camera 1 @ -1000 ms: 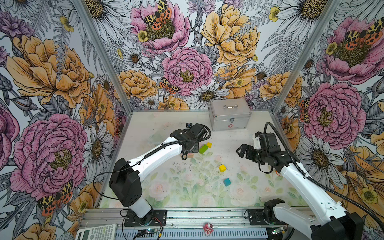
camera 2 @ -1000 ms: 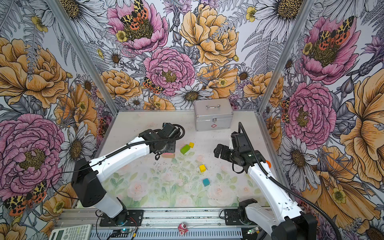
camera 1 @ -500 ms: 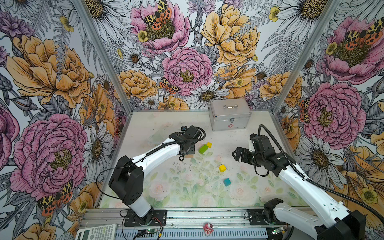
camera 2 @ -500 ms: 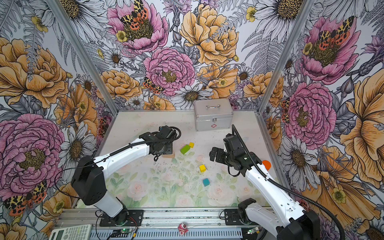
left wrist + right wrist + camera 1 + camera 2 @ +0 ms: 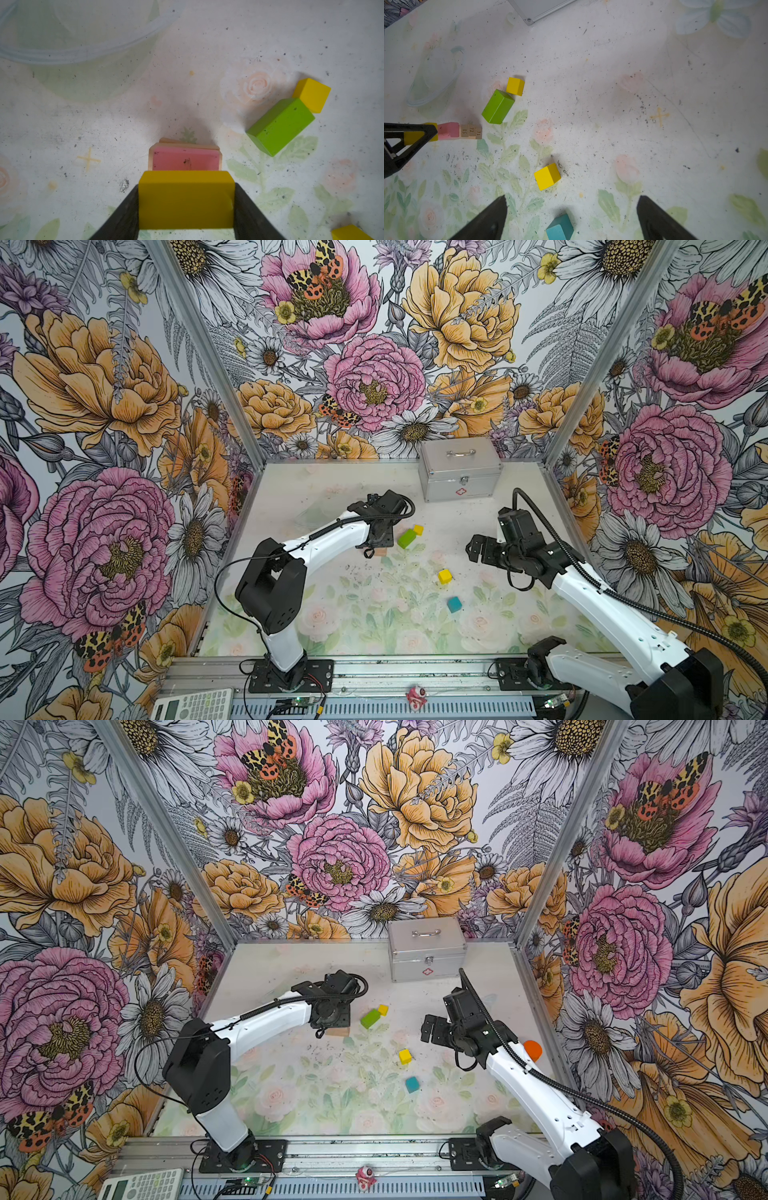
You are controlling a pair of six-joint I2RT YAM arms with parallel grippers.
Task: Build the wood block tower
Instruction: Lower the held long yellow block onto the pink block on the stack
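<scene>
Clamping the yellow slab (image 5: 186, 204) in my left claw (image 5: 186, 186), I hold it right over the pink slab (image 5: 185, 161), which rests on the tan bars (image 5: 472, 131). My right claw (image 5: 572, 197) hangs wide open and empty above a yellow cube (image 5: 547, 176) and the teal cube (image 5: 560, 227). The green bar (image 5: 280, 126) lies near the stack, another yellow cube (image 5: 311, 94) just beside it.
</scene>
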